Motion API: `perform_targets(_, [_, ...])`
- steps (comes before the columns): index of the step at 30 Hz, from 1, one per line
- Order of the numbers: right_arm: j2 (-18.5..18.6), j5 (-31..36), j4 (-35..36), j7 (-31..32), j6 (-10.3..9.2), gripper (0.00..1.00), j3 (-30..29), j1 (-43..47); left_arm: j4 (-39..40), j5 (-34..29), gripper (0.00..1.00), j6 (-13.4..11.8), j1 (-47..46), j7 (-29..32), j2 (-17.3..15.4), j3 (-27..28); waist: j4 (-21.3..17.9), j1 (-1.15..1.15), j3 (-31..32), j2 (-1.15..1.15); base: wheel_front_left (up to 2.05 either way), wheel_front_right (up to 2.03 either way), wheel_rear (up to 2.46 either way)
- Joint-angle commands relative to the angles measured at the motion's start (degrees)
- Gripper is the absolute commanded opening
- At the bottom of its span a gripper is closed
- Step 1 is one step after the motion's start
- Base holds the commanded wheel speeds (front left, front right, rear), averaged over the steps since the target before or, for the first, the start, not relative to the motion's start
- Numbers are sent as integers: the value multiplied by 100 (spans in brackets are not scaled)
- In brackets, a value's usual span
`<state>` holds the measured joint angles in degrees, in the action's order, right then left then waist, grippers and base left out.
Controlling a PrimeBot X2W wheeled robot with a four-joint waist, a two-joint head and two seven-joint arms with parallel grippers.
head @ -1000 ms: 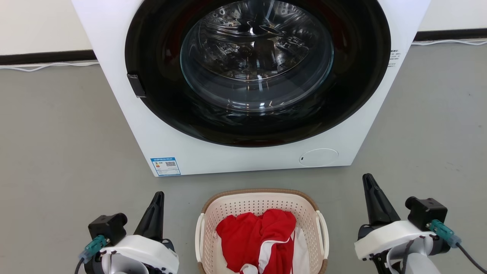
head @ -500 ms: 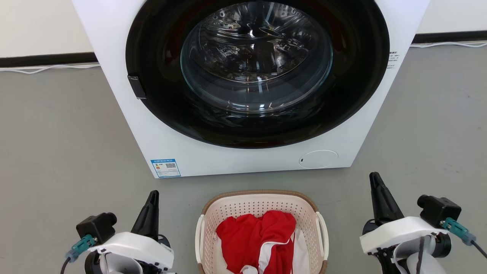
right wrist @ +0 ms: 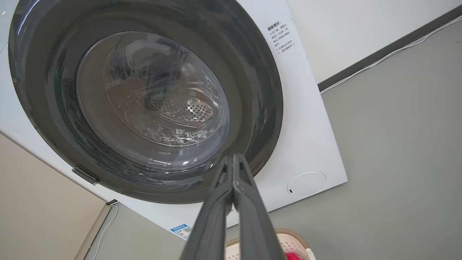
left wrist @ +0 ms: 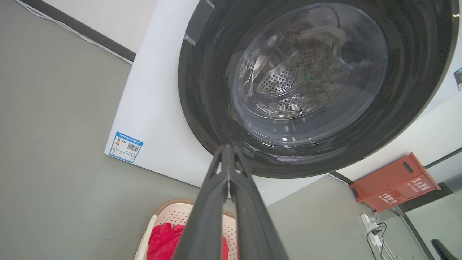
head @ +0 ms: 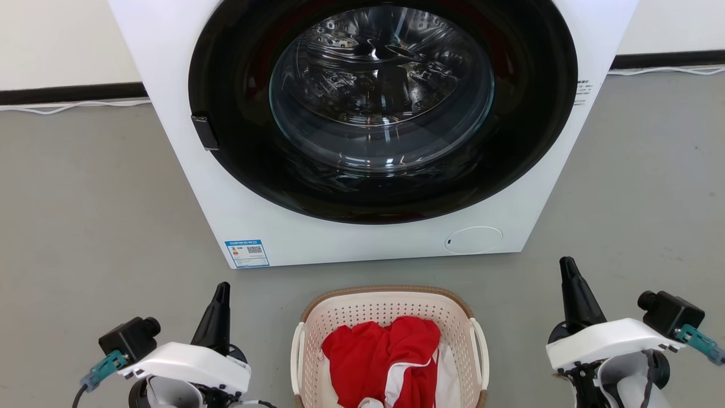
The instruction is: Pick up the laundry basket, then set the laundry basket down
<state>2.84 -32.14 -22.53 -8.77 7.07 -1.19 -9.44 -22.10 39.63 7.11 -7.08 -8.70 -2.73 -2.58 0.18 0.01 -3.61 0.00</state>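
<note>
The laundry basket (head: 391, 309), cream and perforated with a brown rim and white side loops, stands on the grey floor at the bottom middle of the head view, holding red and white clothes (head: 382, 354). It also peeks in at the bottom of the left wrist view as the basket (left wrist: 168, 215) and of the right wrist view as the basket (right wrist: 288, 242). My left gripper (head: 221, 289) hangs to the basket's left, shut and empty, its tips (left wrist: 228, 148) pressed together. My right gripper (head: 566, 265) hangs to the basket's right, also shut and empty, fingers (right wrist: 234, 159) closed.
A big white washing machine (head: 317, 238) with a round dark glass door (head: 382, 90) stands just behind the basket. A white cable (head: 73, 105) runs along the wall base. An orange crate (left wrist: 395, 180) and a power strip (left wrist: 371, 225) lie off to one side.
Both arms have spread outward from the basket, the left one leftward and the right one rightward. The head view has tipped slightly, so the machine and basket sit a little lower.
</note>
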Motion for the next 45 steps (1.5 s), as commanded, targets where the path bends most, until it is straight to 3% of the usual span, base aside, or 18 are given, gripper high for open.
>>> perform_targets(1, [10,-215,204,64,13,0,3,-75,195,182,0,12,-105,29,-37,101,-1,-1,7,0,0,0,0])
perform_targets(45, [7,-3101,527,795,27,0,-266,125,499,2711,0,25,-9,773,-27,507,-9,-1,175,0,0,0,0])
